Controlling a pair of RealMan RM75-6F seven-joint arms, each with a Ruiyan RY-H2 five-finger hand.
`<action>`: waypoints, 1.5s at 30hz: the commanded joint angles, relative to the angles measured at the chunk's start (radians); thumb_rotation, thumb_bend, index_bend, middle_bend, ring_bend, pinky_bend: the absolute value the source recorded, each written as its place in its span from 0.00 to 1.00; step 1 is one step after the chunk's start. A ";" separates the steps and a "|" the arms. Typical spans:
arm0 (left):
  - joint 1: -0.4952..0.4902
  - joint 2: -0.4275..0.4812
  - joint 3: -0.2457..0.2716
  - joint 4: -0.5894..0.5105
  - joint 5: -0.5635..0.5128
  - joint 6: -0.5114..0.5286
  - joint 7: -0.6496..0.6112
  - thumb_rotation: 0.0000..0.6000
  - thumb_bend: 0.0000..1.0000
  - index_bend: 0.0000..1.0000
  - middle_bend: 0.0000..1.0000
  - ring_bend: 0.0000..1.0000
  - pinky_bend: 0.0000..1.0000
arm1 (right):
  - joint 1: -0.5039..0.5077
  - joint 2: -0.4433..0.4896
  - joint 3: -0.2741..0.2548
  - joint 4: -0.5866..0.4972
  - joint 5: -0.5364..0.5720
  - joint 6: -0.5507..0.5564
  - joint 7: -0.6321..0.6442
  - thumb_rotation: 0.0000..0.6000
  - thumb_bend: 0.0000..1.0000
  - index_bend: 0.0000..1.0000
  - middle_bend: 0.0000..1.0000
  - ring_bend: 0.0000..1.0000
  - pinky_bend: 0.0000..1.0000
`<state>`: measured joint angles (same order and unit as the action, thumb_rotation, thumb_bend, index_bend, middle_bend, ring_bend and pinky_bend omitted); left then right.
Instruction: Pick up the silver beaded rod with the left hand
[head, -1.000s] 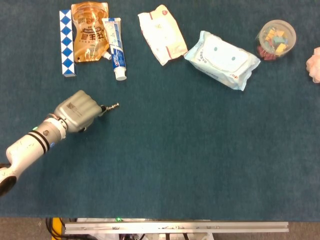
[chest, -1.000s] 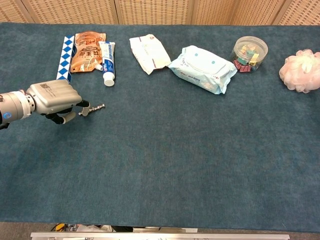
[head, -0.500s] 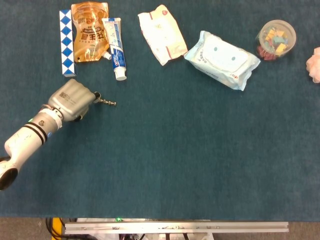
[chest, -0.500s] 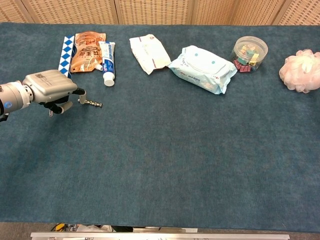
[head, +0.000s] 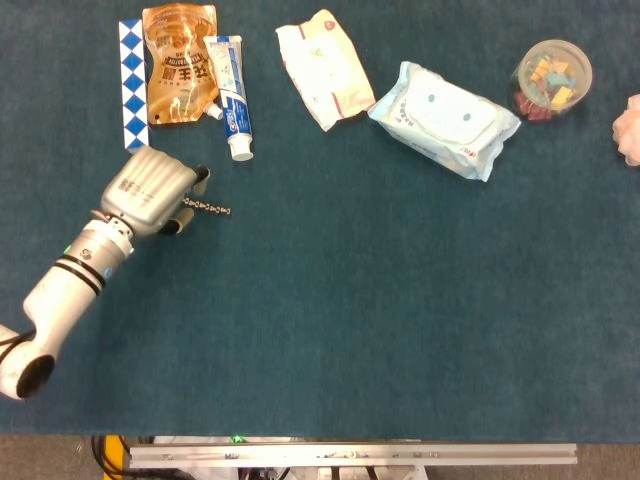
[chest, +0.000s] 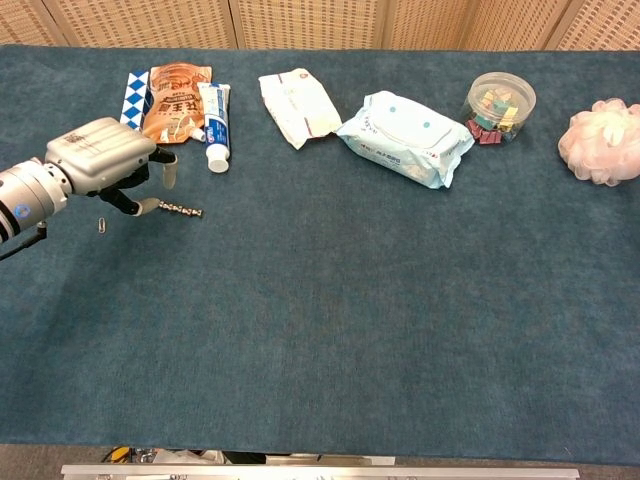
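Note:
The silver beaded rod (head: 208, 208) (chest: 176, 208) lies flat on the blue cloth, pointing right, just below the toothpaste tube. My left hand (head: 150, 190) (chest: 100, 152) hovers at the rod's left end with its fingers spread apart. The thumb tip is right beside that end of the rod, and the fingers stand clear above it. The hand grips nothing. My right hand shows in neither view.
Behind the left hand lie a blue-and-white checked strip (head: 131, 85), an orange pouch (head: 178, 62) and a toothpaste tube (head: 230, 95). Further right are a white packet (head: 323, 68), a wet-wipes pack (head: 444, 118), a clear tub (head: 552, 78) and a pink puff (chest: 600, 140). A small clip (chest: 103, 225) lies near the hand.
The left hand swung the rod from tilted up to lying level, then opened its fingers and rose a little. The rod now lies on the cloth.

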<state>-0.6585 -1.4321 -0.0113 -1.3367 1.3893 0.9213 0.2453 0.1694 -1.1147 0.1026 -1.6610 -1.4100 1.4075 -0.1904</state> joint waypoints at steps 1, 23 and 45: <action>0.008 -0.028 -0.008 0.013 -0.025 0.002 0.020 1.00 0.31 0.46 0.94 0.90 0.86 | -0.001 0.001 -0.001 0.003 0.001 -0.001 0.005 1.00 0.33 0.36 0.42 0.34 0.35; -0.011 -0.135 -0.066 0.054 -0.263 -0.049 0.214 1.00 0.31 0.50 0.98 0.93 0.89 | -0.024 0.013 -0.006 0.036 -0.003 0.013 0.064 1.00 0.33 0.36 0.42 0.34 0.35; -0.023 -0.147 -0.055 0.047 -0.344 -0.055 0.295 1.00 0.31 0.50 0.98 0.94 0.89 | -0.037 0.014 -0.006 0.055 -0.006 0.021 0.090 1.00 0.33 0.36 0.42 0.34 0.35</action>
<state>-0.6808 -1.5791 -0.0665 -1.2890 1.0458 0.8672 0.5398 0.1324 -1.1010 0.0966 -1.6065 -1.4161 1.4284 -0.1004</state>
